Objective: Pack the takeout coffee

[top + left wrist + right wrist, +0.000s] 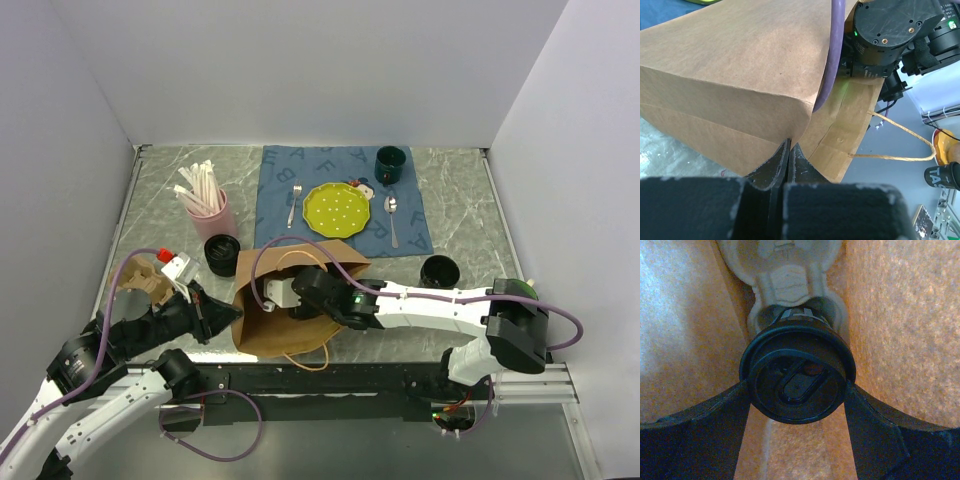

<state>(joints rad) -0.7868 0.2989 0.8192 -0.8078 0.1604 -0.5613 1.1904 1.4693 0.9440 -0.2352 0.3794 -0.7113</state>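
A brown paper bag (262,338) sits near the front of a grey tabletop (470,215). The right end effector (797,407) reaches inside it. Its jaws are spread wide and press both sides of the takeout coffee (797,382), a black lidded cup whose lid faces the wrist camera, with brown paper all around. The left end effector (788,151) is closed tight and seems to pinch the bag's edge, though its own tips hide the contact.

If that pinch slips, the paper could sag onto the arm. If the cup is let go while tilted, it may tip and leak. The wide jaws could also catch the paper on the way out and drag the bag.

There is one bag and one held cup. Two more black cups stand outside, one by the pink straw cup (222,255) and one right of the bag (440,270). There is also one pink cup of straws (212,218), one green mug (390,163), one yellow-green plate (337,210), one fork (294,203), one spoon (392,218) and one blue placemat (275,175).
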